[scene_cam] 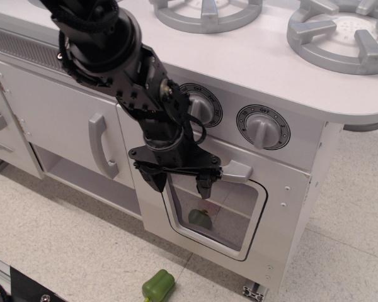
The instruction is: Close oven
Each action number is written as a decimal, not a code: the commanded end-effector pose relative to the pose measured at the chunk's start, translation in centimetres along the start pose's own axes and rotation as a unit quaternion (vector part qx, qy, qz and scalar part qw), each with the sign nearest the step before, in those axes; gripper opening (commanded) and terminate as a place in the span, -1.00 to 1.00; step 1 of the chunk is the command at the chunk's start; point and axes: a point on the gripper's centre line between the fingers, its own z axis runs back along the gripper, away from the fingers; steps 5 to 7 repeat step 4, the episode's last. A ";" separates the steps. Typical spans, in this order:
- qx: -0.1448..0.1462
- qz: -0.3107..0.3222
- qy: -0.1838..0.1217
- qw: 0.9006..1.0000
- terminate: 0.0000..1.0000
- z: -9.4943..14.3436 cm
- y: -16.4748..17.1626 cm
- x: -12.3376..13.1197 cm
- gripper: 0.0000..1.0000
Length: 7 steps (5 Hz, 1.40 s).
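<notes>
Oven point(239, 207) sits directly behind and below the jaws, one unit, its door flush with the front panel as far as I can judge, so I take the closing push as essentially finished. One cabinet door point(63, 126) lies well to the side of the jaws. Burners point(340, 31) above: two counted in view. Gripper point(179, 179): one, jaws spread apart, gripping nothing, fingers resting against the grey handle point(238, 171). Dials point(263, 127) just above the jaws: two visible, any third hidden by the arm. One green pepper point(157, 284) on the floor below. Next I judge a straight retreat, without snagging the handle.
</notes>
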 end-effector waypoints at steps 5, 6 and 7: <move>-0.007 -0.022 0.004 1.000 1.00 6.3 0.5 -0.9 1.00; -0.007 -0.022 0.004 1.000 1.00 6.3 0.5 -0.9 1.00; -0.007 -0.022 0.004 1.000 1.00 6.3 0.5 -0.9 1.00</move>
